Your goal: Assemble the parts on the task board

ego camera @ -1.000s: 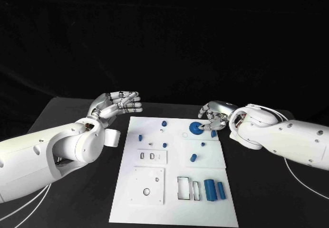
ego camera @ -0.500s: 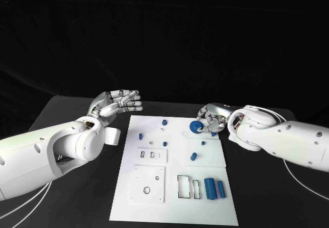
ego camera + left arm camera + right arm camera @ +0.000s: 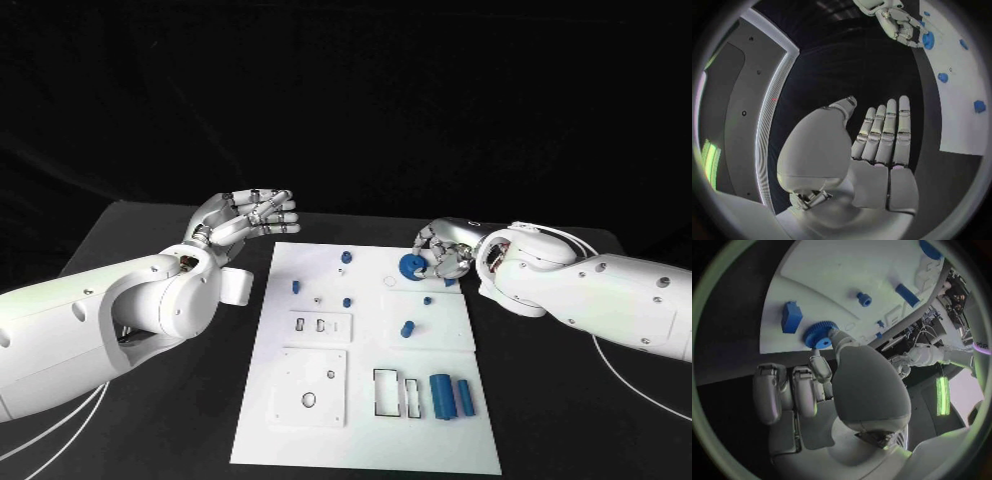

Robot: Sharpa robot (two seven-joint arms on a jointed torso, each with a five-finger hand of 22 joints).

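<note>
Right now the right robot hand (image 3: pixel 444 250) sits at the far right part of the flat white rectangular task board (image 3: pixel 281 430), its silver fingers closed round a round blue toothed gear (image 3: pixel 411 267). In the right wrist view the thumb and a fingertip (image 3: pixel 821 368) pinch this gear (image 3: pixel 818 335) at its rim, just above the white plate (image 3: pixel 836 270), while the other fingers hang curled beside it over the dark worktop. Whether the gear touches the board under it cannot be told.

Off the board's far left corner the left robot hand (image 3: pixel 245 218) hovers over the black worktop (image 3: pixel 144 300), holding nothing; its fingers (image 3: pixel 889 132) are stretched out side by side with the thumb set apart from them.

On the board, a small blue block (image 3: pixel 791 317) lies just beside the gear, and a short blue peg (image 3: pixel 427 300) stands near the right robot hand, between it and a small oblong blue piece (image 3: pixel 407 329). Further left, three small blue pieces (image 3: pixel 346 258) are spread over the far middle of the plate. Near the front right, two upright-lying blue cylinders (image 3: pixel 451 398) rest side by side, just beside a pair of narrow rectangular slots (image 3: pixel 397 395). A square white panel with an oval hole (image 3: pixel 310 389) takes the front left, and a smaller white panel with little slots (image 3: pixel 316 327) lies between it and the far pieces.
</note>
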